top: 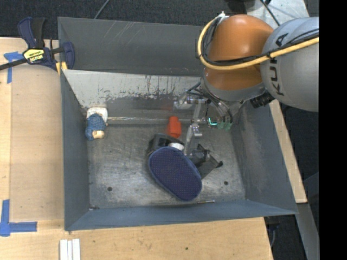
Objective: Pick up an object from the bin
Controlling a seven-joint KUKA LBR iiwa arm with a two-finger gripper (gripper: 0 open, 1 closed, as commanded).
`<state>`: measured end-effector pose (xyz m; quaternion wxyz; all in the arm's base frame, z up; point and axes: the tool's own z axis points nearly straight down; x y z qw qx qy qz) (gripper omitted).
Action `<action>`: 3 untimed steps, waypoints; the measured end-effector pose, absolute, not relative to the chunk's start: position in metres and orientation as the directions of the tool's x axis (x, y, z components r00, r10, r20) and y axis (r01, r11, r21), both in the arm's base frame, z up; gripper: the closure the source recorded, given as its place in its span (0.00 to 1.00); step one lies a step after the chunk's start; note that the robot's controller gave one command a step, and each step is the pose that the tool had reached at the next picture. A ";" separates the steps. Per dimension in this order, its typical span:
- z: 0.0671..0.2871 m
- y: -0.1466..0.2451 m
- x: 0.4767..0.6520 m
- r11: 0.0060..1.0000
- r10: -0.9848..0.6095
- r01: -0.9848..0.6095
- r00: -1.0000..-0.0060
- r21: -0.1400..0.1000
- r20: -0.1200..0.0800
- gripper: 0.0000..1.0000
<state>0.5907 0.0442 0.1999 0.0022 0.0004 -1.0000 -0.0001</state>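
A grey metal bin [76, 161] is seen from above. The robot arm, with an orange cover at its wrist, reaches in from the right. Its fingers [193, 135] hang low over the middle of the bin; I cannot tell whether they are released or clenched, and nothing shows between them.

Just to their left stands a small orange block [174, 126]. Just below them lies a small heap: a dark blue oval pad [176, 173] resting on black pieces [209, 161], with a white bit [176, 145] peeking out.

The block looks light and stiff, probably easiest to pinch across its narrow sides. The pad looks soft and textured, too wide except at an edge.

The pad hides most of the black pieces, so their shapes are unclear. A small blue and white thing [96, 124] lies well apart at the left; what it is cannot be made out.
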 end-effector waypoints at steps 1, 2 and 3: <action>0.085 0.064 0.588 1.000 0.006 0.006 -1.000 0.000 -0.012 0.00; 0.083 0.064 0.585 1.000 0.007 0.007 -1.000 0.001 0.002 1.00; 0.186 0.088 0.554 0.953 -0.304 -0.304 -0.953 0.000 -0.002 1.00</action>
